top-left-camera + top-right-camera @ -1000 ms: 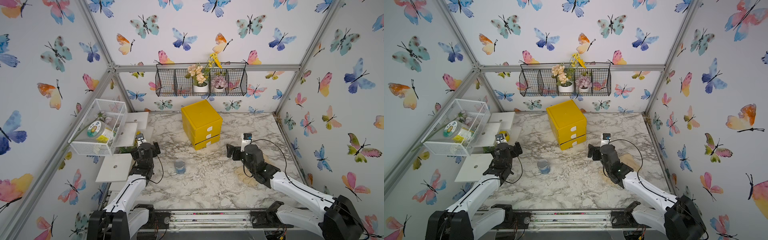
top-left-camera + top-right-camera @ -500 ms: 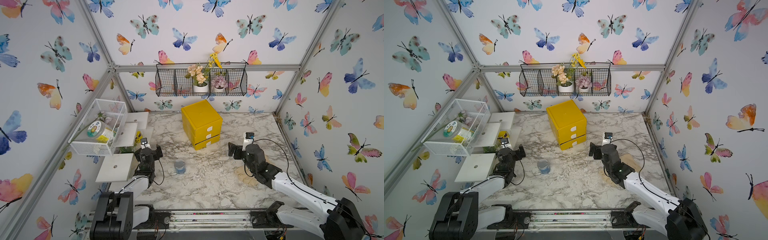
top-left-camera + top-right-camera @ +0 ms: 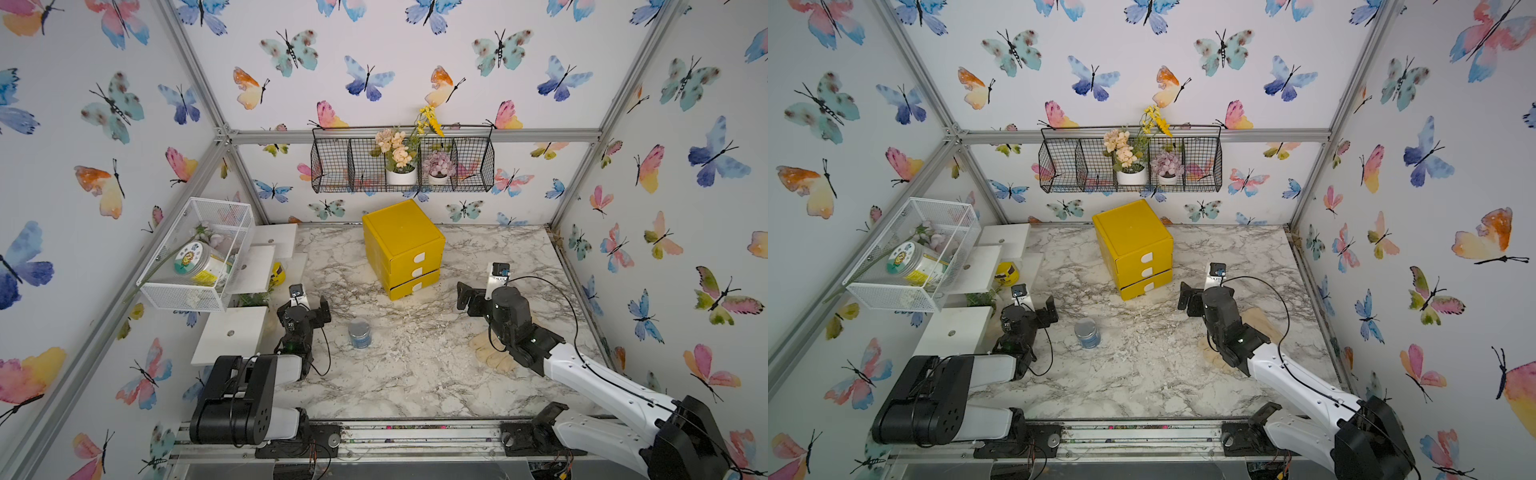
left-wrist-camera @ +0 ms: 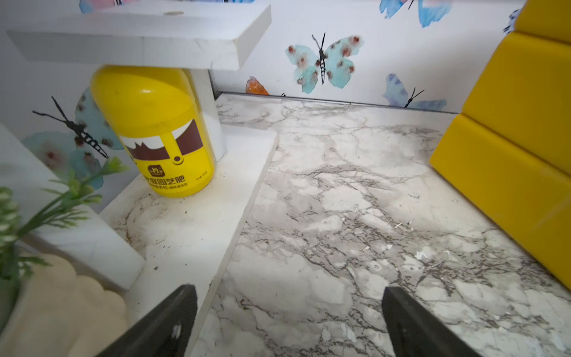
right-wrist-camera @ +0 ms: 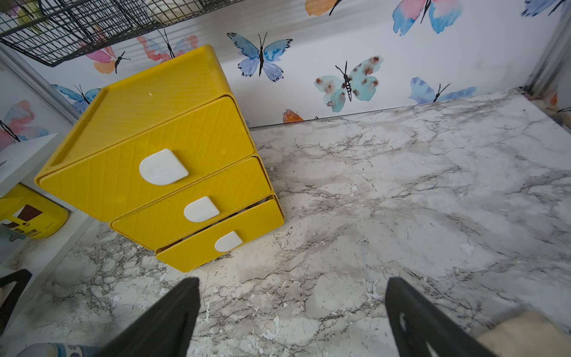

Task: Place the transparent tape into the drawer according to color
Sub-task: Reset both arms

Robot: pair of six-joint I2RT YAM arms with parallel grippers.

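Observation:
No transparent tape shows in any view. The yellow cabinet [image 3: 402,243] [image 3: 1133,241] stands at the back middle of the marble table, with three drawers that have white tab handles. In the right wrist view the top drawer [image 5: 108,185] and middle drawer [image 5: 234,191] sit flush, and the bottom drawer [image 5: 256,222] sticks out a little. My right gripper [image 3: 473,301] [image 3: 1192,301] [image 5: 292,309] hovers open in front of and to the right of the cabinet, nothing between its fingers. My left gripper [image 3: 309,309] [image 3: 1038,311] [image 4: 287,309] is open and empty near the white shelves.
A blue-grey jar [image 3: 359,332] [image 3: 1087,332] stands between the arms. White stepped shelves [image 3: 232,336] line the left side, with a yellow bottle [image 4: 154,133] under one. A white mesh basket [image 3: 195,253] hangs above them. A cream-coloured object [image 3: 486,353] lies under the right arm.
My left arm has folded back toward the front rail, and its gripper has drawn a little nearer and to the right. The right arm has hardly shifted.

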